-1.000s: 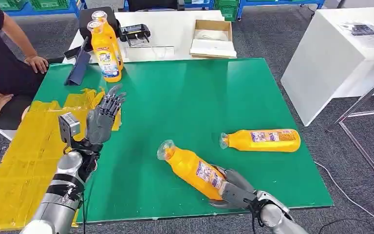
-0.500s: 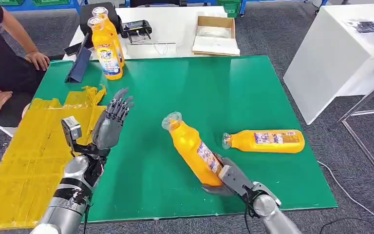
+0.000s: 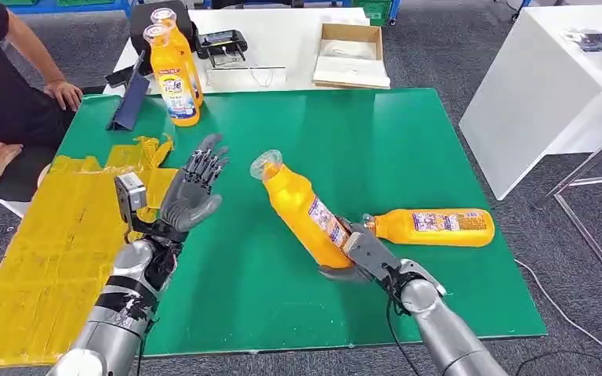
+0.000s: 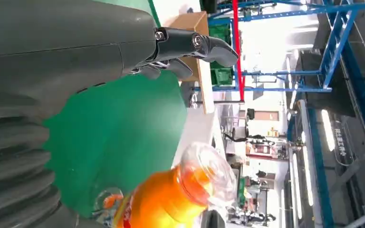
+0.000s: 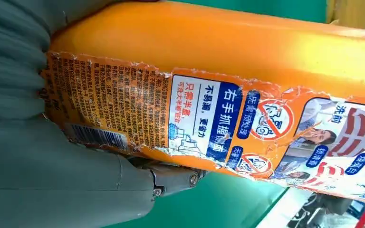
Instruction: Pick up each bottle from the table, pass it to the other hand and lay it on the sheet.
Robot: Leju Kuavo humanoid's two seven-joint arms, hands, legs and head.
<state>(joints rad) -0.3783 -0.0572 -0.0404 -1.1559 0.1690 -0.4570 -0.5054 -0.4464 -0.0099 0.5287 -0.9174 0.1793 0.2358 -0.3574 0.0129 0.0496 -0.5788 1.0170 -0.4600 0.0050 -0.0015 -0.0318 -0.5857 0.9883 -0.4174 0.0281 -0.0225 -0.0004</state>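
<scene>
Your right hand (image 3: 364, 254), low and right of centre in the head view, holds the lifted bottle (image 3: 302, 210) by its lower end. The bottle is tilted, its clear cap pointing up and to the left, its body clear of the green desk (image 3: 407, 133). In the right wrist view you see its torn label (image 5: 180, 114) close up, with the hand's grey cover wrapped around the bottle's base.

Your left hand (image 3: 192, 192) is raised left of centre, palm turned toward the lifted bottle, fingers spread wide and holding nothing. It is near the bottle but apart from it. In the left wrist view the capped top of the bottle sits just past the open fingers (image 4: 195, 45).

A second bottle (image 3: 427, 227) lies on its side on the desk, right of centre, its cap just beside your right hand. Two more bottles (image 3: 172, 74) stand upright at the upper left edge of the desk. The yellow sheet (image 3: 39, 251) covers the left side. A person's arm (image 3: 43, 66) rests at the upper left.
</scene>
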